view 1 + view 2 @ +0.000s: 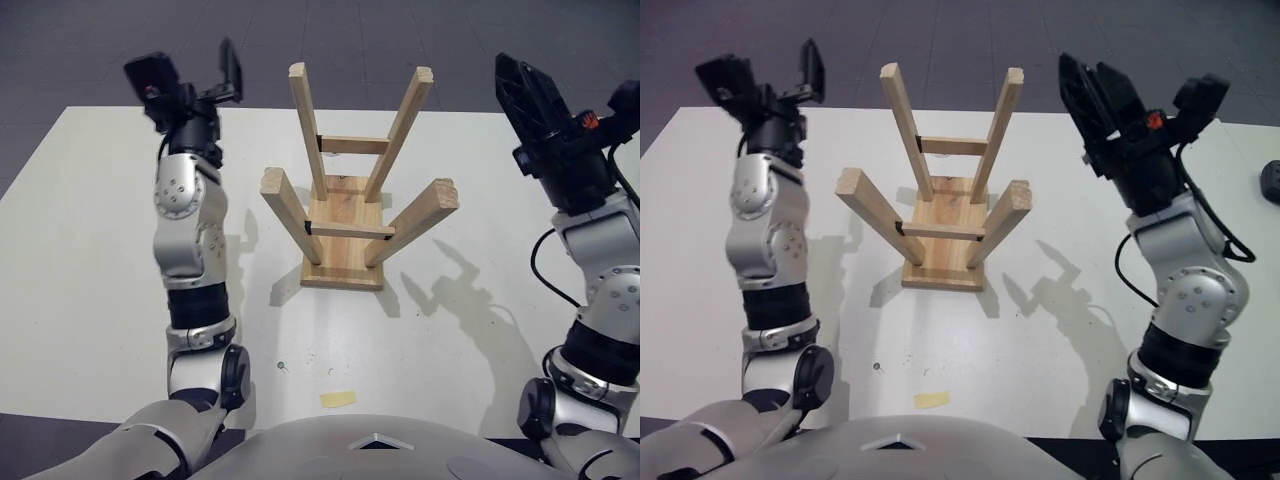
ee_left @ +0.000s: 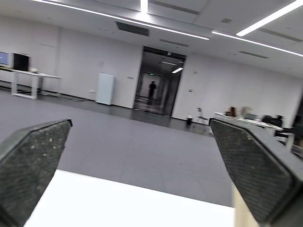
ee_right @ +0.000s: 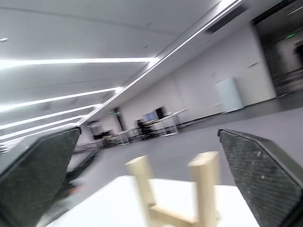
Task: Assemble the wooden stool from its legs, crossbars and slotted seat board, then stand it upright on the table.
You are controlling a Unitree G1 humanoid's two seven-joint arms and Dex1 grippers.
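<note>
Listing item one, says the clerk: what is it, and where does it sit?

Checker: One wooden stool [image 1: 345,225], upside down near the middle of the table [image 1: 100,250], a little toward the far edge. Seat board [image 1: 343,270] flat on the tabletop, four legs [image 1: 305,120] splayed upward, two crossbars [image 1: 352,145] seated between leg pairs. It looks assembled; standing it upright appears to be the step left.

Clerk: Item two, the grippers?

Checker: Left gripper [image 1: 185,62] raised over the far left part of the table, jaws spread wide, nothing in them. Right gripper [image 1: 560,85] raised toward the far right edge, likewise gaping and empty. Each is well apart from the stool, one on either side. Textured dark pads [image 2: 33,165] show on the fingers.

Clerk: Handling notes?

Checker: Probably light, stiff and dry, plain unfinished wood, so not slippery. Whether the joints are glued cannot be told; if they are only push-fit, a pull on one leg might work it loose. I would take two opposite legs low down, near the seat board, or pinch the board's own edges, and turn the whole thing as one piece.

Clerk: Sundries?

Checker: One pale scrap of tape [image 1: 338,398] near the front edge.
</note>
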